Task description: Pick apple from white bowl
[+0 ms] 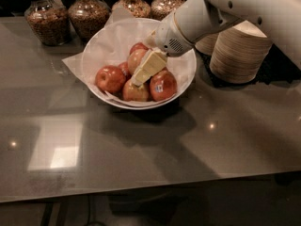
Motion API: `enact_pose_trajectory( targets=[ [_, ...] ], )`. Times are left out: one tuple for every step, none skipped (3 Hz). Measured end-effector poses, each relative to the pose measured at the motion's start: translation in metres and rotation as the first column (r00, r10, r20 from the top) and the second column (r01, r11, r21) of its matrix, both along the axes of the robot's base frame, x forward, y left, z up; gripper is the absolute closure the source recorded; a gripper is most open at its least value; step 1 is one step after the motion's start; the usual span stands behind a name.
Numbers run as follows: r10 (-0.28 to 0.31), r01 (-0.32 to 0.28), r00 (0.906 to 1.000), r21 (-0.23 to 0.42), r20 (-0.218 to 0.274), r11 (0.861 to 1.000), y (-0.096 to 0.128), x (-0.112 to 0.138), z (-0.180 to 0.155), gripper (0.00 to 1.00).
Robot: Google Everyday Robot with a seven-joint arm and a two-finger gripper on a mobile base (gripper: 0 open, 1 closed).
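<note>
The white bowl [186, 74] with a crumpled paper liner stands at the back middle of the grey table and holds several apples. The apple [133, 59], red with a pale orange blush, lies in the middle of the pile. My gripper [139, 80] reaches down from the upper right into the bowl and lies right over this apple, hiding its right side. A red apple with a white-blue sticker [163, 84] lies to the gripper's right. A smaller apple [134, 93] lies in front, and another red one [110, 78] lies at the left.
A tall stack of beige paper bowls [240, 51] stands right of the white bowl, under my arm. Several glass jars [44, 15] of grains line the table's back edge. The table's front edge [141, 185] runs across the bottom.
</note>
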State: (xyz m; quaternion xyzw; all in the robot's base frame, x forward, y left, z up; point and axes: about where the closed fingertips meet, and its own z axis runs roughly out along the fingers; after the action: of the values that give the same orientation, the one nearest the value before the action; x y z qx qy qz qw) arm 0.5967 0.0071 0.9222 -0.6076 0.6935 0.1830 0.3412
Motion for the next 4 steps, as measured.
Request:
enact_pose_trajectory(
  targets=[
    [-0.009,0.009,0.9999,-0.002,-0.008,1.000,-0.001,0.002,-0.005,0.22],
    [-0.016,0.016,0.9997,-0.006,-0.019,1.000,-0.002,0.003,-0.012,0.22],
    [-0.021,0.021,0.9994,-0.006,-0.029,1.000,-0.002,0.003,-0.016,0.41],
    [-0.021,0.021,0.9994,-0.006,-0.029,1.000,-0.002,0.003,-0.016,0.63]
  ],
)
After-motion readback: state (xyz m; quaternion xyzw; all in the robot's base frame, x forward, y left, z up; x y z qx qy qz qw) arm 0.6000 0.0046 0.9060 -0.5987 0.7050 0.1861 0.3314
